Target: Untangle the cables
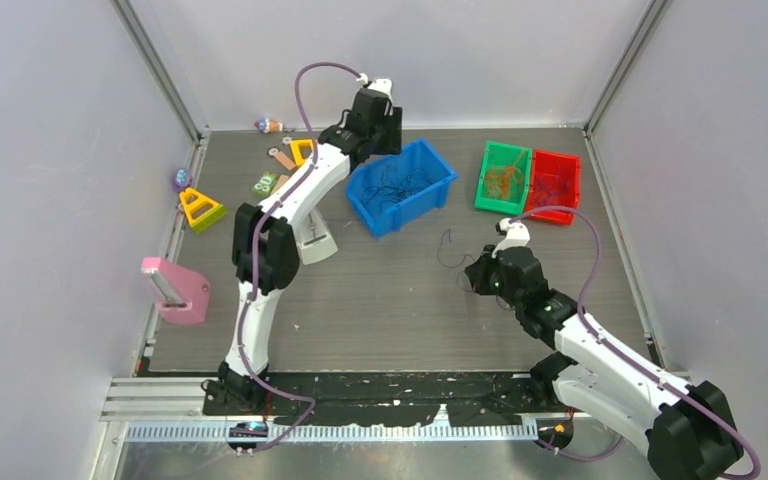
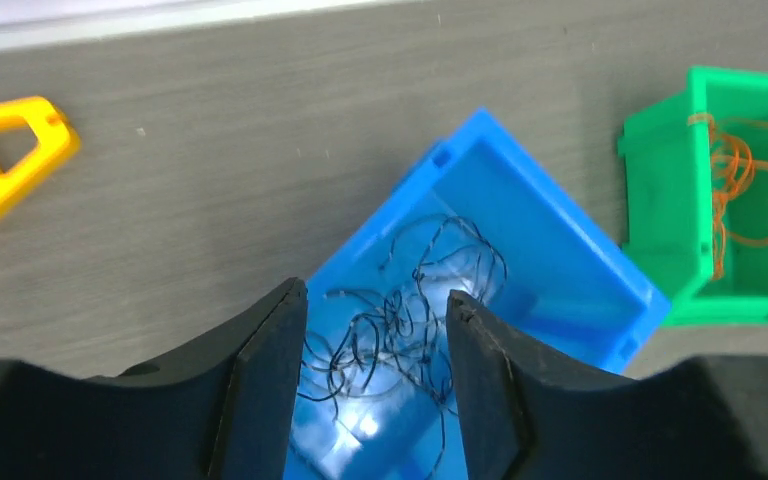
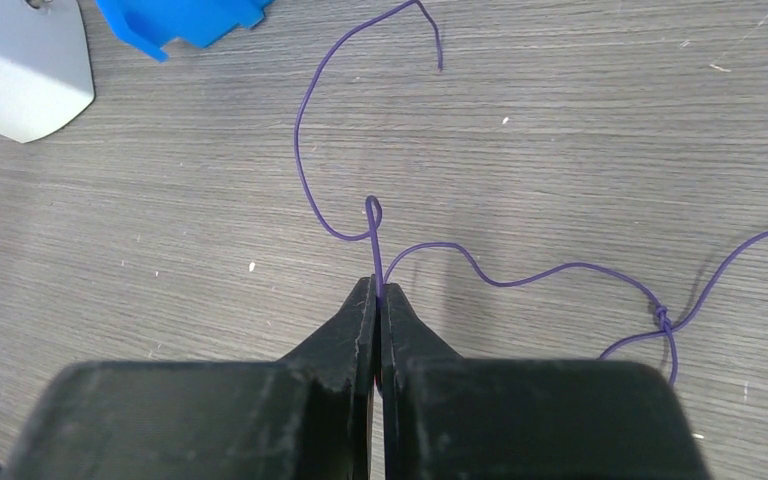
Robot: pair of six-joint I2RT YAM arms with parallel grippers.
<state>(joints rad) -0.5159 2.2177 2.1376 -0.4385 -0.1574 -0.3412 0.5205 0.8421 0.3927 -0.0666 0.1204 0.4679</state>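
R gripper [image 3: 378, 290] squeezes the purple cable [image 3: 298, 150]. L gripper [image 2: 375, 295], spread wide, over black cables [image 2: 400, 335] in blue bin [image 2: 560, 250], 12 o'clock on table [image 1: 380, 300].

You had a grey table [image 1: 390, 310], a blue bin [image 1: 425, 206] skewed at its far middle, green bin [image 1: 495, 207] and red bin [image 1: 552, 215] touching side by side at far right, yellow triangle [image 1: 207, 214] and pink block [image 1: 180, 295] along the left wall, grey stand [image 1: 315, 243] near the blue bin.

Left gripper [image 2: 375, 298] spread open, arm reaching far; right gripper [image 3: 378, 288] pressed closed
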